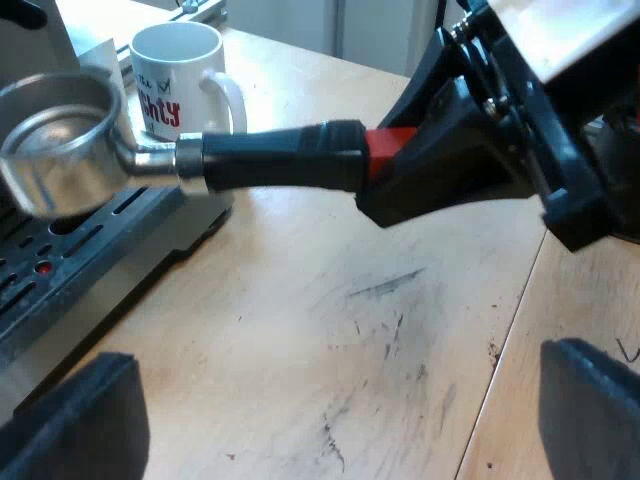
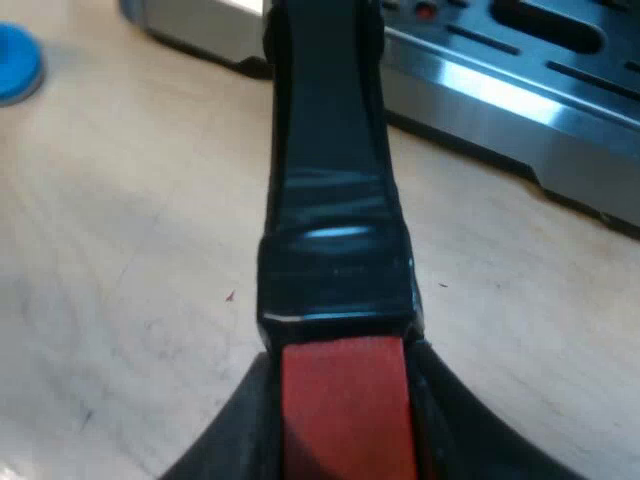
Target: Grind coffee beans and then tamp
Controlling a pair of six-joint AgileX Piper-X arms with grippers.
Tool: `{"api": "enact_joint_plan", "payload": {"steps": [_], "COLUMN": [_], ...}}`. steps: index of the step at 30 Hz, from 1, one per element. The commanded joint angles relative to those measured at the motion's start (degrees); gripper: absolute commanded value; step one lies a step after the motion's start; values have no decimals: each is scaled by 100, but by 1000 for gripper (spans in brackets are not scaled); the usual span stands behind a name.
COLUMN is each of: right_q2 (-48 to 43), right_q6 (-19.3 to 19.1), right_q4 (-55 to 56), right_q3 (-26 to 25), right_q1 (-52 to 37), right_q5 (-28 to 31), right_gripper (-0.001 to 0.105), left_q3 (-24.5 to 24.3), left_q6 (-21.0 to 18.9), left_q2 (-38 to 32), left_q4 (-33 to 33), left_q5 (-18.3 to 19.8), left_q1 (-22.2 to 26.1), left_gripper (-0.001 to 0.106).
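Note:
The metal holder's empty basket [image 1: 60,140] hangs over the espresso machine's drip tray [image 1: 90,250], and its dark handle [image 1: 280,160] reaches out level above the wooden table. My right gripper [image 1: 440,170] is clamped on the handle's red end [image 1: 392,148]. Seen from the right wrist, the red end [image 2: 345,410] sits between my right gripper's [image 2: 345,425] fingers, and the handle [image 2: 330,180] points toward the machine's tray [image 2: 520,90]. My left gripper [image 1: 340,420] hovers open over bare table, below the handle, with nothing between its fingers [image 1: 85,420].
A white mug [image 1: 180,75] with red lettering stands on the table beside the machine, just beyond the holder's neck. A blue tamper [image 2: 15,62] lies on the table near the machine's base. The wooden tabletop [image 1: 380,330] below the handle is scuffed.

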Motion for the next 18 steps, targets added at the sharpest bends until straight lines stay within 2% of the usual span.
{"api": "enact_joint_plan", "payload": {"steps": [1, 6, 11, 14, 18], "right_q2": [-201, -437, -661, -802, -866], "right_q6": [-353, -741, -912, -1198, -1493], "right_q4": [-286, -712, -844, -936, -974], "right_q3": [20, 314, 520, 670, 755], "right_q1": [-8, -8, -8, -41, -366], "right_q5": [22, -219, -464, -680, -1256], "right_gripper": [0, 0, 0, 0, 0], "left_q3": [-31, -31, -31, -31, -31], "left_q6": [-95, -95, -95, -95, -95], "left_q2": [-23, -23, -23, -23, -23], "left_q4": [-27, -27, -27, -27, -27], "left_q5": [75, 63, -119, -211, -323], "left_q1": [-37, -37, -37, -37, -37], "left_gripper": [80, 80, 80, 80, 80]}}
